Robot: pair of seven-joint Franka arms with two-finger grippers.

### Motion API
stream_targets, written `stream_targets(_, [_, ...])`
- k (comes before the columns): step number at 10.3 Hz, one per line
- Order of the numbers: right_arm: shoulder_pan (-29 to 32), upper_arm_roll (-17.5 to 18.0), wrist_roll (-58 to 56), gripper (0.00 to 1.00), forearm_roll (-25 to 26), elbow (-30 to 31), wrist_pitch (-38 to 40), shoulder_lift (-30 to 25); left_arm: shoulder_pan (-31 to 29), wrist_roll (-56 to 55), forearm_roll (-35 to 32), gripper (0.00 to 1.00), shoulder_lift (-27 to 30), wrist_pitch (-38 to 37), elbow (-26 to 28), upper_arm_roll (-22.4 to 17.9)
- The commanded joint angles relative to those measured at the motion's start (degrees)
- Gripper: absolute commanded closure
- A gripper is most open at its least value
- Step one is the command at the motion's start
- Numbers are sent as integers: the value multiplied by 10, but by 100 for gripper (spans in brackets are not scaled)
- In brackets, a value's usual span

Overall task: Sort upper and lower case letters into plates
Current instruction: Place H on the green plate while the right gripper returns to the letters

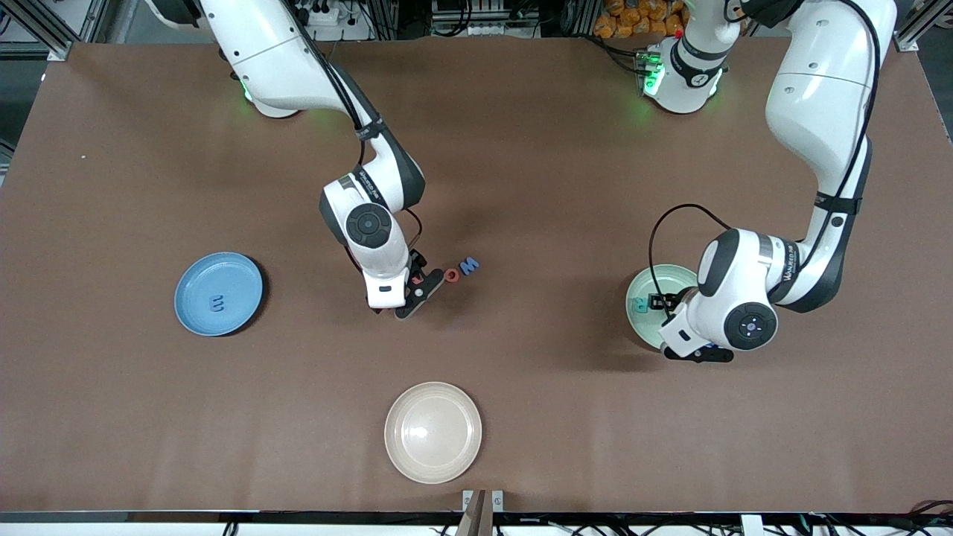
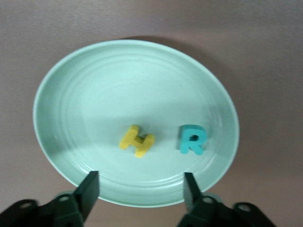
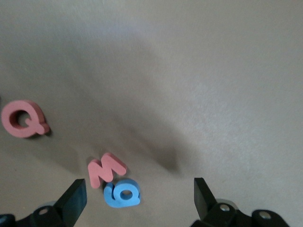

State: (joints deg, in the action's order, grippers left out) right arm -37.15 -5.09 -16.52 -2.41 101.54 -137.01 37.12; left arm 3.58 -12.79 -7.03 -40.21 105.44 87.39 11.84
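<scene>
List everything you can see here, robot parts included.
Table: one, brown, under everything.
Blue plate: one, sky blue, toward the right arm's end, holding a dark blue letter.
Mint plate: one, pale green, toward the left arm's end, holding yellow H and teal R.
Cream plate: one, cream-white, nearest the front camera.
Loose letters: four, mid-table: blue M, red Q, red M, blue round letter.
Left gripper: one, fingers open, over mint plate.
Right gripper: one, fingers open, over loose letters.

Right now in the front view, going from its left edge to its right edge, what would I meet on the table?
sky blue plate → right gripper → cream-white plate → red letter → blue letter M → mint green plate → left gripper
</scene>
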Motion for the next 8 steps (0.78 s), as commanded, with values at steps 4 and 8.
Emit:
stream_targets(4, [-11,7,-19,0,-51,48,-41,-23,90,-169,76,0,14,60,12,-2])
stream_targets(8, [-12,7,-75,0,-50,48,-73,-16,139,-295,76,0,-4,91,0,-2])
